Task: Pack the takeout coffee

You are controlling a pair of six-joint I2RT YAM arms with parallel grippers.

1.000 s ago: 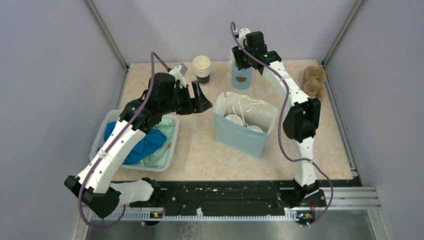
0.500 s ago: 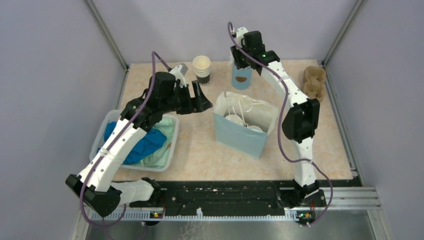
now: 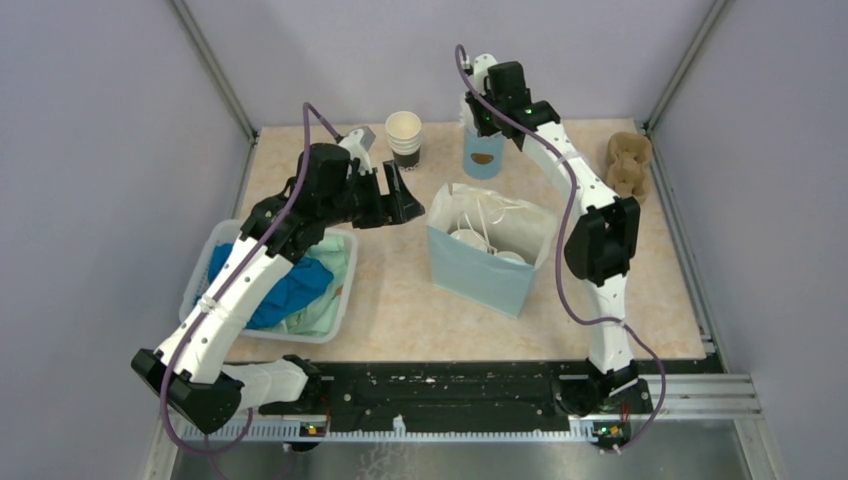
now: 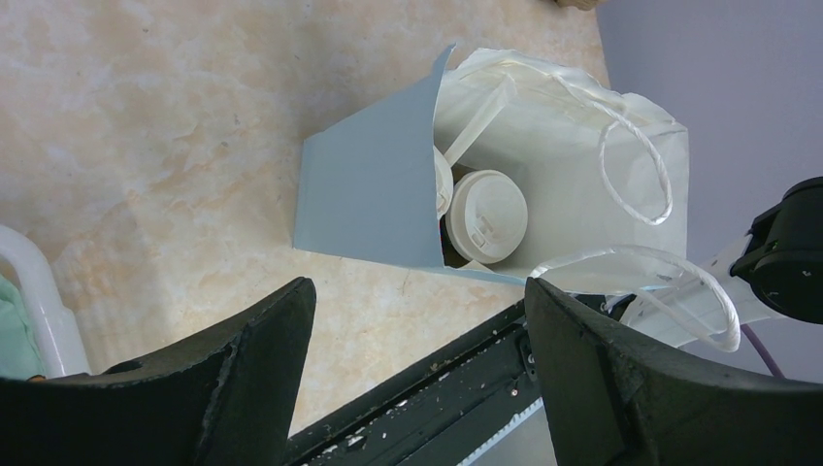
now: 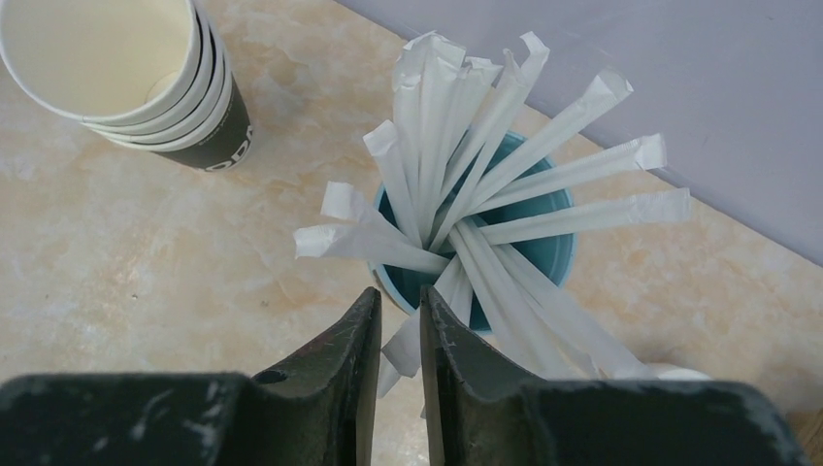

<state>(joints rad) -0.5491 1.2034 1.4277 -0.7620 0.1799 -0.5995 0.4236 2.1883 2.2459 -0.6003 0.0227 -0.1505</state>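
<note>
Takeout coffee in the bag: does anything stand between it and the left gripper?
Only the bag itself: its blue wall rises between the open left gripper and the takeout coffee. From above, its white lid shows uncovered in the bag's mouth, with the handles looped off to the side.

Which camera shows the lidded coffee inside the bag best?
Left wrist: it looks down into the open bag at the takeout coffee, white lid in full view. Top external shows it small. Right wrist does not show it.

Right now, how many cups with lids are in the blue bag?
2. One lidded cup shows fully; another peeks beside it behind the bag wall. More may be hidden.
</note>
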